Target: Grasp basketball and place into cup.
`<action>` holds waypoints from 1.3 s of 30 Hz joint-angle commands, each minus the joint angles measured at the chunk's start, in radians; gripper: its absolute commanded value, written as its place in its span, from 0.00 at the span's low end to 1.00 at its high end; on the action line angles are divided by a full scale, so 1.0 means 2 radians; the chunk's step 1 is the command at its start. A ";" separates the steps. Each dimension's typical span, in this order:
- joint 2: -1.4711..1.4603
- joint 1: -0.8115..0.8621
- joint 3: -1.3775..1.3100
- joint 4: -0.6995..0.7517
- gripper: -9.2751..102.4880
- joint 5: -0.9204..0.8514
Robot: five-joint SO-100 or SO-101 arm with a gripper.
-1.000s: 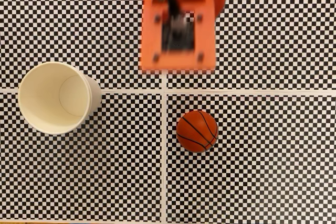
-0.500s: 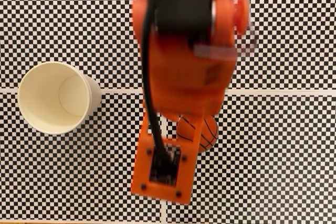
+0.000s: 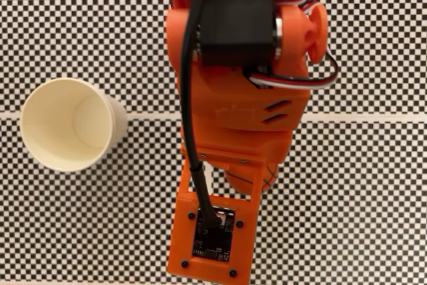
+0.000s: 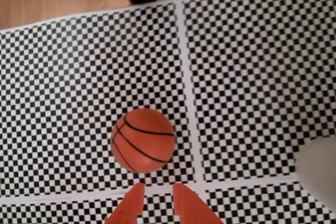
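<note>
In your wrist view, the gripper shows two orange fingertips slightly apart, holding nothing, just short of the ball on the checkered mat. In the fixed view the cup stands upright, far left of the arm.

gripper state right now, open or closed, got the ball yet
Tool: slightly open, holding nothing; in the wrist view its two orange fingertips sit just short of the basketball, which rests free on the checkered mat.
</note>
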 commanded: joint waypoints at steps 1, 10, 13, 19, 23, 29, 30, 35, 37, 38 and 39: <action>0.024 -0.003 -0.023 0.015 0.08 0.001; 0.008 -0.012 -0.024 0.018 0.28 -0.005; 0.010 -0.013 -0.025 0.017 0.37 -0.010; -0.012 -0.024 -0.036 0.015 0.51 -0.014; -0.051 -0.036 -0.061 0.014 0.54 -0.013; -0.094 -0.060 -0.104 0.012 0.58 -0.002; -0.100 -0.064 -0.112 0.012 0.59 -0.001; -0.126 -0.080 -0.142 0.012 0.64 0.006; -0.134 -0.083 -0.146 0.012 0.65 0.012; -0.138 -0.084 -0.148 0.012 0.65 0.016; -0.142 -0.084 -0.149 0.012 0.65 0.018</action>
